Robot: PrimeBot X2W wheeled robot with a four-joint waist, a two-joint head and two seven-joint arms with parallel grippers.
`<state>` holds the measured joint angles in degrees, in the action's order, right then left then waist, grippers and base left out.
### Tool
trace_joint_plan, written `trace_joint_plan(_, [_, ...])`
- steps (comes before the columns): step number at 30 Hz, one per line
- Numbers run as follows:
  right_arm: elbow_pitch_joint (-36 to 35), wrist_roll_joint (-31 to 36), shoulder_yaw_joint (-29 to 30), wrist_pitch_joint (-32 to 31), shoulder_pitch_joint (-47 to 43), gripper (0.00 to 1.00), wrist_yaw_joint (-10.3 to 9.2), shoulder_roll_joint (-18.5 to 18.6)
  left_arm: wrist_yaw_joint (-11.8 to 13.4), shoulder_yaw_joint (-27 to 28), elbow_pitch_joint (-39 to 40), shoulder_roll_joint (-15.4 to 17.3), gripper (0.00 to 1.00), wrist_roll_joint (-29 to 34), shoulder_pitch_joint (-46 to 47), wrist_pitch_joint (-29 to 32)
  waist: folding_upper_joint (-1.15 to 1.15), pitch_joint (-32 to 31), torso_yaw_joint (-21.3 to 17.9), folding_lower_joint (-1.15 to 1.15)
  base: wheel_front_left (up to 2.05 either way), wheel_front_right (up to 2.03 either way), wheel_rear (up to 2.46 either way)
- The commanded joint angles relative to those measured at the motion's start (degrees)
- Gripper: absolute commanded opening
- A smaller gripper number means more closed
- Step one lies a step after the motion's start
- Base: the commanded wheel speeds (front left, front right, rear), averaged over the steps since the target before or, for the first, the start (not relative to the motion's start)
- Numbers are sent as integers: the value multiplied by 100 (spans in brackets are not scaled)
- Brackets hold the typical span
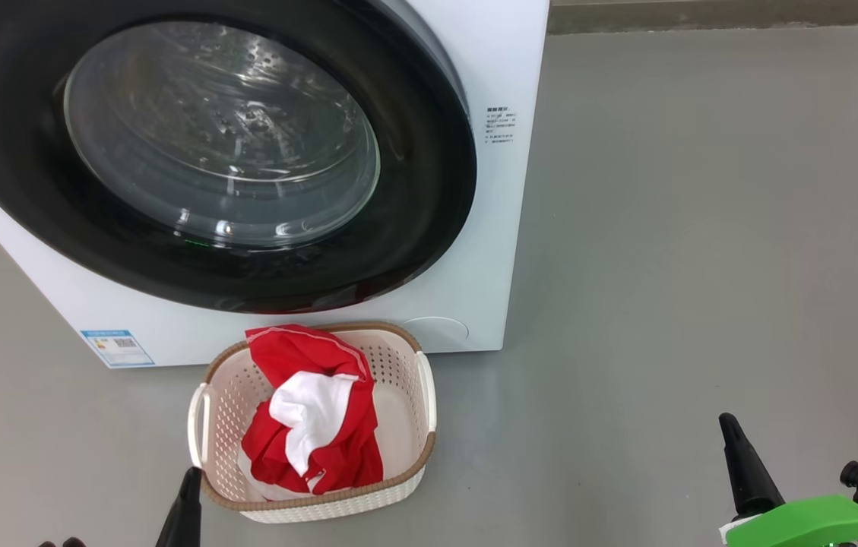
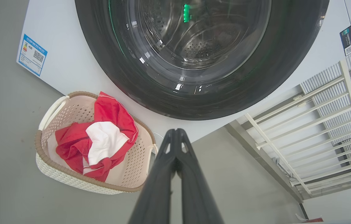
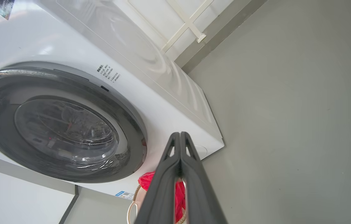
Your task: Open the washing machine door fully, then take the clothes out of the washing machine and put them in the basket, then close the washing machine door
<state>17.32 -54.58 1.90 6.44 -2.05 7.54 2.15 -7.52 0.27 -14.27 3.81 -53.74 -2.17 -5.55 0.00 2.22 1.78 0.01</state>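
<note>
Progress:
- The washing machine door [image 1: 208, 144] is seen lying flush against the front of the washing machine [image 1: 501, 68]. It is judged shut, though the latch cannot be checked.
- No fabric is made out through the glass in the left wrist view; only bare perforated drum is seen.
- The clothes [image 1: 315, 410], red with a white patch on top, are heaped inside the basket [image 1: 337, 507], with one red edge draped over its far rim.
- The basket is set on the floor [image 1: 702, 266], just in front of the machine's base.
- All three steps are judged done. At most a check of the door is thought to be left.

Jaws:
- Left jaws are pressed together with nothing held. They are placed just beside the basket's near left corner, whether touching cannot be told. In the left wrist view the clothes are seen off to the left of the tips.
- Right jaws are pressed together with nothing held. They are kept low on the right, well apart from basket and door.
</note>
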Motion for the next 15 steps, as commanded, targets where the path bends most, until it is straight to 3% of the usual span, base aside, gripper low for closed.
trace_joint_plan(1, [-171,-165,-4,-46,286,0,-3,108,2,143,111,56,0,-152,235,29,0,-4,-4,0,0,0,0])
trace_joint_plan(15, [-205,-903,47,-258,388,0,-3,130,2,212,94,45,0,-896,351,239,0,-43,-38,-1,0,0,0])
